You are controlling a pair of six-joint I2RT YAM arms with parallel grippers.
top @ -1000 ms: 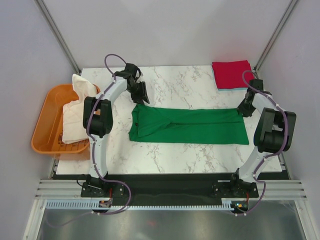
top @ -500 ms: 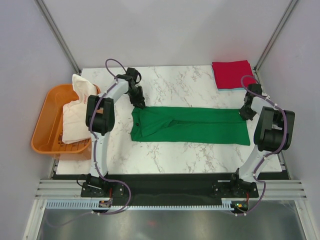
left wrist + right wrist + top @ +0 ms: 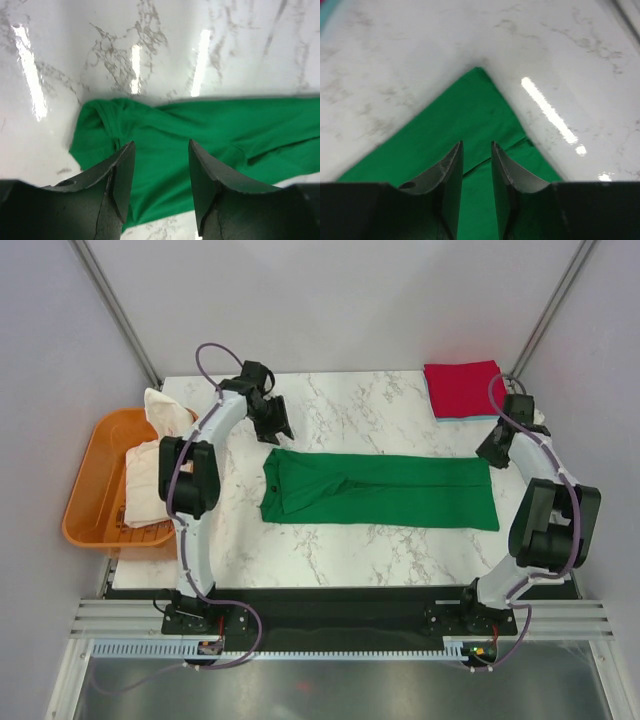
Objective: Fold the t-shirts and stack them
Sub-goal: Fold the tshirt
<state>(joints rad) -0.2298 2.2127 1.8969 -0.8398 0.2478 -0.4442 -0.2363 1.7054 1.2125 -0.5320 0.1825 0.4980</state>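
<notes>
green t-shirt [image 3: 380, 490]: soft, folded into a long flat strip mid desk [image 3: 390, 415], with bare glossy marble all round it
red t-shirt [image 3: 462, 388]: neat folded square, far right corner
left jaws: parted, empty, just off the strip's bunched left end
right jaws: narrow gap, empty, over the strip's right-end corner

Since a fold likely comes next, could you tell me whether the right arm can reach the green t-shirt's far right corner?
Probably yes: the right gripper hangs open just above that corner of the green t-shirt, and nothing lies between them.
</notes>
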